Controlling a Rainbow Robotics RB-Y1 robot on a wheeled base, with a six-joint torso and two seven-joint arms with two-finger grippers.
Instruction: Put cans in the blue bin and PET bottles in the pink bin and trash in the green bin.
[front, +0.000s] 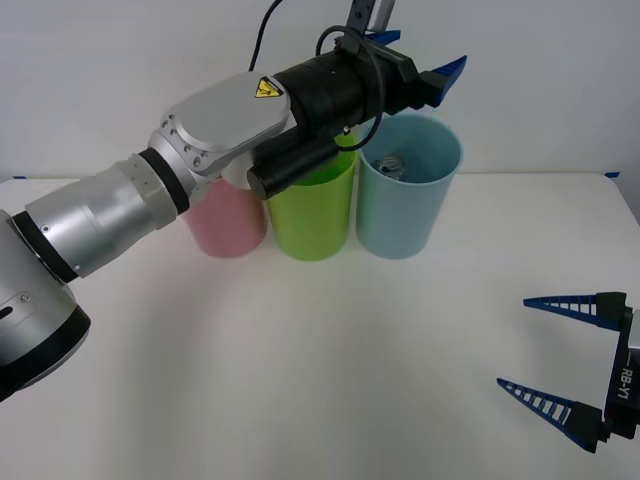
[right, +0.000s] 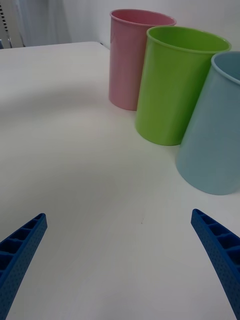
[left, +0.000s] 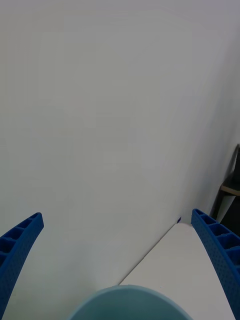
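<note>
Three tall bins stand in a row at the back of the table: the pink bin (front: 228, 220), the green bin (front: 314, 210) and the blue bin (front: 410, 190). Inside the blue bin lies a can (front: 391, 164), its silver top showing. My left gripper (front: 448, 72) hangs open and empty just above the blue bin's rim (left: 131, 300), pointing toward the wall. My right gripper (front: 545, 345) rests open low over the table at the front right, facing the pink bin (right: 135, 57), green bin (right: 175, 82) and blue bin (right: 215, 125). PET bottles and trash are out of view.
The left arm (front: 200, 150) stretches across above the pink and green bins, hiding part of their rims. A white wall stands right behind the bins. The white table (front: 320, 380) spreads out in front of them.
</note>
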